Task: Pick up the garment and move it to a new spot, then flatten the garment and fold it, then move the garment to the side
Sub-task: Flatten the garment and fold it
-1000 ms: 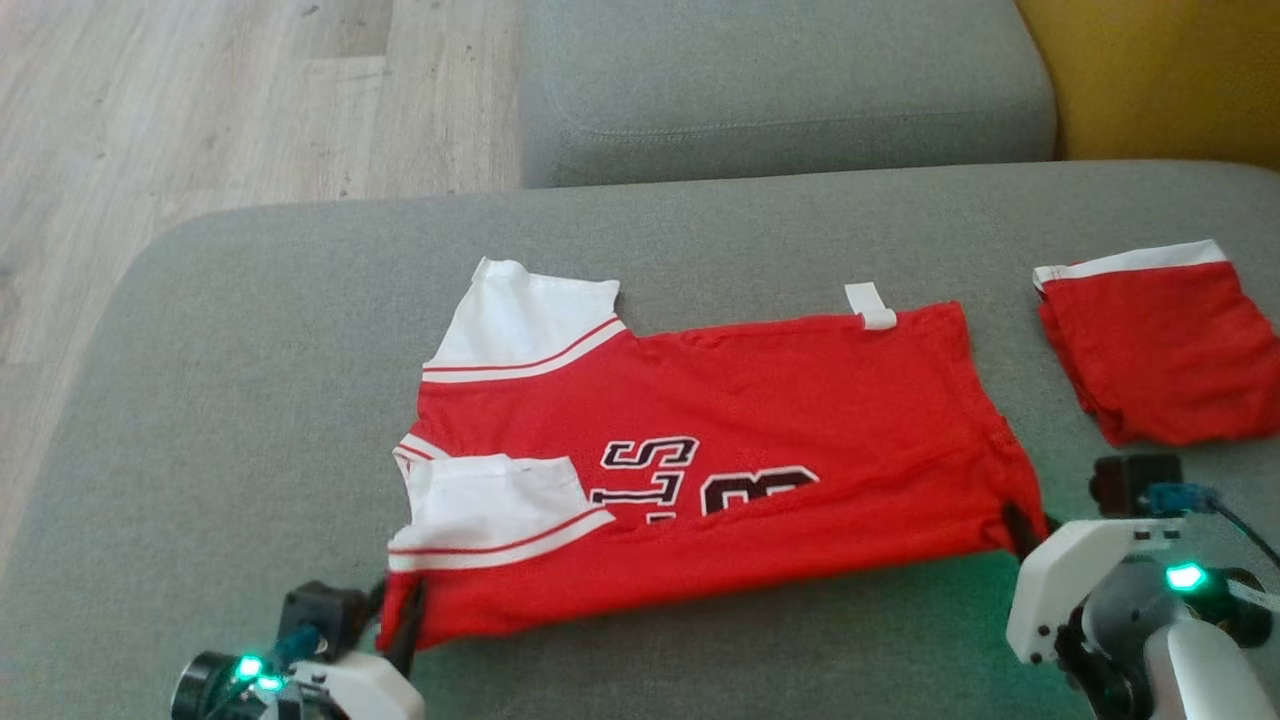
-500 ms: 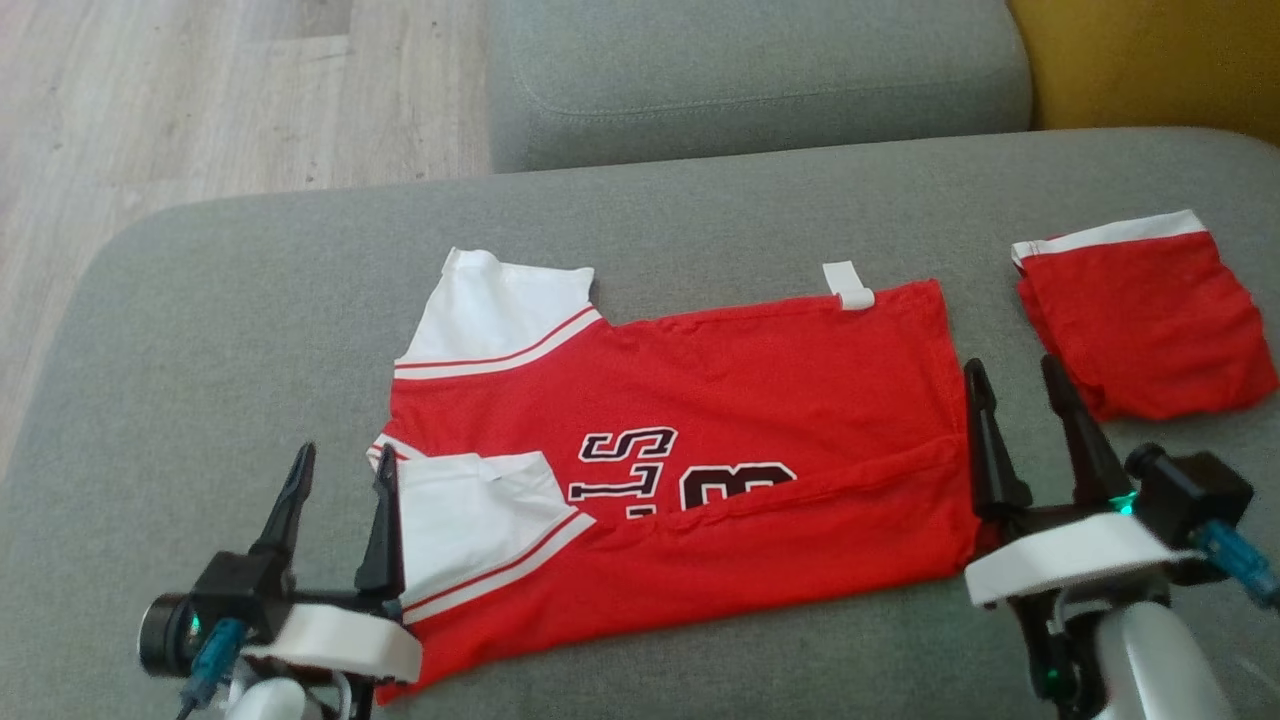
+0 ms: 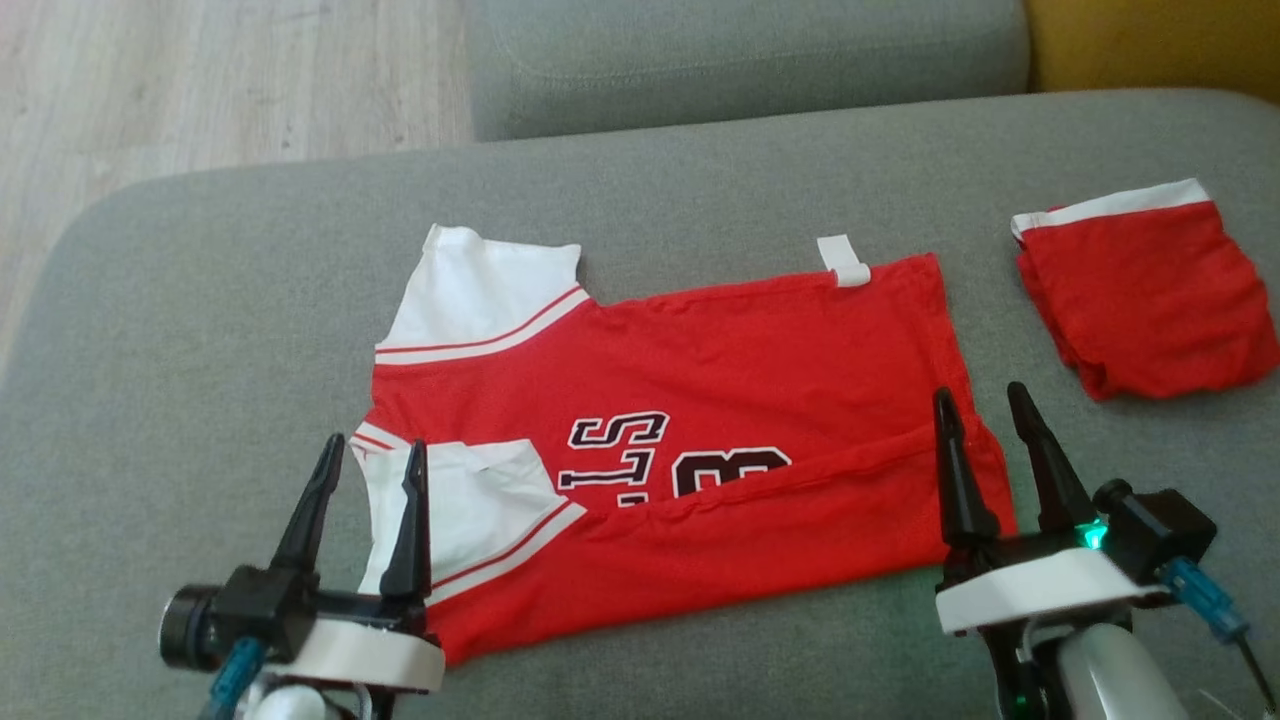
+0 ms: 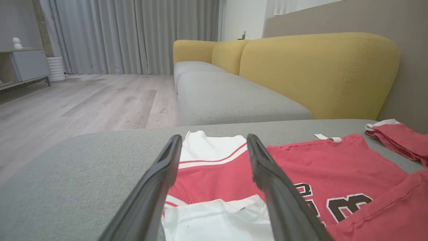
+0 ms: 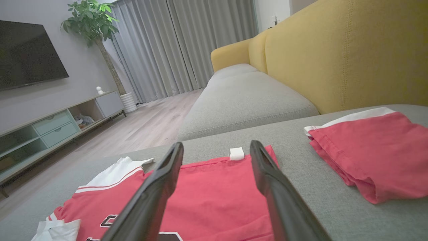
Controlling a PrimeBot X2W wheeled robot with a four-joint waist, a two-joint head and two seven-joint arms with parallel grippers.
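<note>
My left gripper stands spread wide and empty at the left end of the jersey, one finger over its folded white sleeve. The jersey lies half-folded on the grey cushion. At the jersey's right hem, my right gripper gapes equally wide, holding nothing.

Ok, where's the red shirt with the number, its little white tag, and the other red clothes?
Red shirt [image 3: 760,360]: head view, plain red cloth above the lettering.
White tag [image 3: 843,262]: head view, middle of the tag.
Folded red garment [image 3: 1150,300]: head view, middle of its red part.
</note>
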